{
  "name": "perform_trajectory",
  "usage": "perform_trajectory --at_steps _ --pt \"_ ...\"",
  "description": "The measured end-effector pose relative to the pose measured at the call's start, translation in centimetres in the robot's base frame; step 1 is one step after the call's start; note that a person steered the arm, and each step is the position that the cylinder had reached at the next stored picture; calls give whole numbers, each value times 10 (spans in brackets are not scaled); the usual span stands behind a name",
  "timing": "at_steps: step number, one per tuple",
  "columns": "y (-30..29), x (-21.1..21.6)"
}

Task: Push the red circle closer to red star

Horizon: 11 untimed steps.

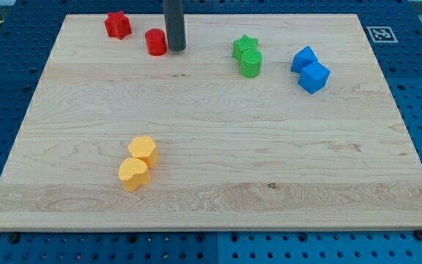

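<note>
The red circle [155, 42] lies near the view's top, left of centre. The red star [117, 25] lies up and to its left, a short gap apart. My tip [176, 49] stands right next to the red circle's right side, touching it or nearly so. The dark rod rises straight up out of the view's top.
A green star [245, 46] and a green circle [250, 64] touch at the top, right of centre. Two blue blocks [310, 70] sit together further right. Two yellow blocks [138, 163] sit together at the lower left. The wooden board [218, 183] lies on a blue pegboard table.
</note>
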State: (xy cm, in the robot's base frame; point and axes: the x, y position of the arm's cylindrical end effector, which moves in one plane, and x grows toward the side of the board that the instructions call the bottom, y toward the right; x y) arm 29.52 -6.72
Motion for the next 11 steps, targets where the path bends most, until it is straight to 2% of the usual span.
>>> perform_trajectory --at_steps 2,4,5,7,9,11 --pt "0 10" --pt "-12 -18" --pt "-14 -18" --pt "-15 2" --pt "-33 1" --pt "-45 -23"
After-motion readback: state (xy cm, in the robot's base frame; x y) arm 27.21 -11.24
